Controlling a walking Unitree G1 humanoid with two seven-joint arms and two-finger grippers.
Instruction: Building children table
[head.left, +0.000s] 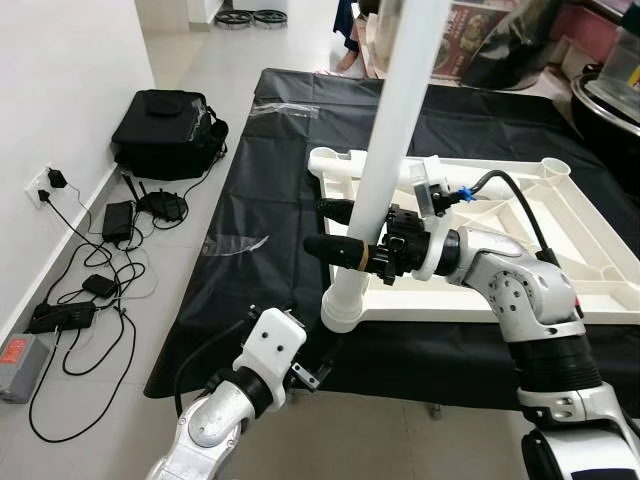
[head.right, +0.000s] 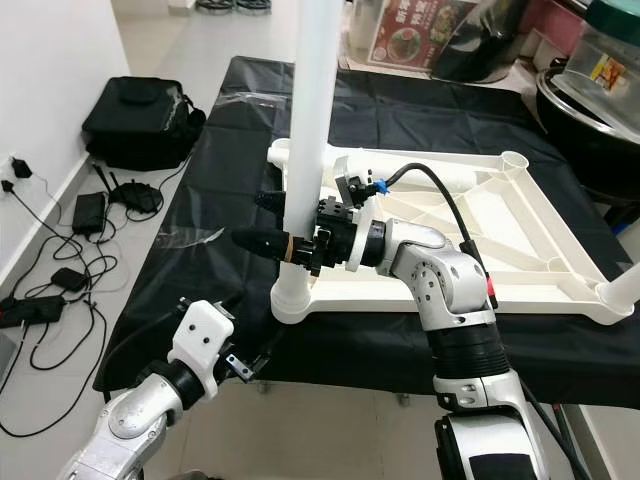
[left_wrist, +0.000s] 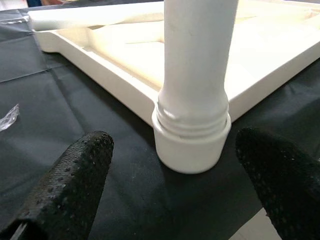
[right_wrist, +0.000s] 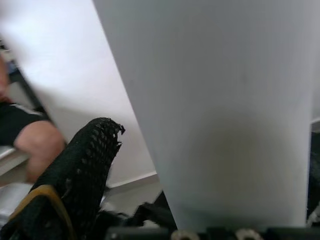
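Observation:
A white plastic table top (head.left: 600, 300) lies upside down on a black cloth (head.left: 230, 290). A long white table leg (head.left: 385, 150) stands upright in the corner socket (head.left: 340, 310) at its near left. My right gripper (head.left: 318, 228) reaches in from the right and is open around the leg a little above the socket, one black finger (right_wrist: 85, 165) on each side. My left gripper (left_wrist: 175, 137) is low at the cloth's front edge (head.left: 305, 375), open and pointing at the socket from a short distance, with its fingertips (left_wrist: 80, 170) wide apart.
A black bag (head.left: 165, 130), chargers and tangled cables (head.left: 100, 290) lie on the floor by the left wall. A dark pot (head.left: 610, 100) and boxes stand at the back right. Another white leg (head.right: 625, 285) sits at the top's near right corner.

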